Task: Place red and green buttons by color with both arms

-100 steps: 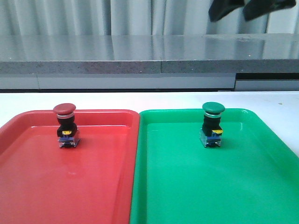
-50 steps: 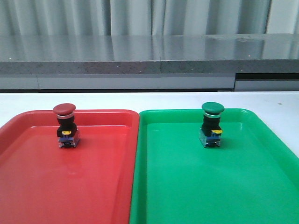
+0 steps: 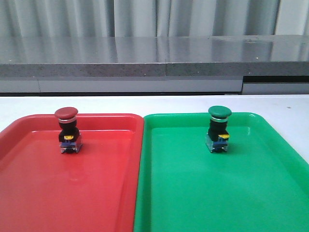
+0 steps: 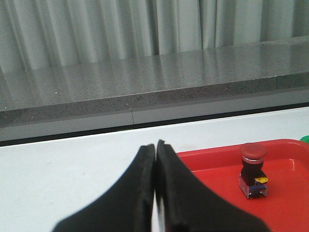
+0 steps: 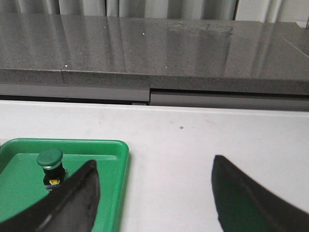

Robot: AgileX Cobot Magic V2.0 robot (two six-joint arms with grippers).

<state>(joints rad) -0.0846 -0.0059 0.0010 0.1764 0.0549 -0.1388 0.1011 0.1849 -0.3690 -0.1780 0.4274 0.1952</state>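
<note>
The red button (image 3: 67, 129) stands upright in the far left part of the red tray (image 3: 29, 193), and the green button (image 3: 219, 128) stands upright in the far part of the green tray (image 3: 270, 203); each colour matches its tray, so the sorting appears complete. Neither arm shows in the front view. The left gripper (image 4: 155, 147) is clenched with its fingers pressed together and nothing between them; it sits over the white table (image 3: 285, 104), left of the red tray and apart from the red button (image 4: 253, 169). The right gripper (image 5: 154, 181) is released, jaws spread wide and empty, positioned over bare table just right of the green tray's far corner (image 5: 120, 154), with the green button (image 5: 50, 166) near its left finger (image 5: 77, 193). Risks as judged: both buttons are tall, top-heavy and on small bases, standing on smooth plastic, so a light brush could topple or slide them. The right finger nearest the green tray is the main hazard; any leftward sweep could strike the tray rim or the button. The trays abut along one edge, so a nudge to one could shift the other. Any further arm motion should go up and away from the trays.
</note>
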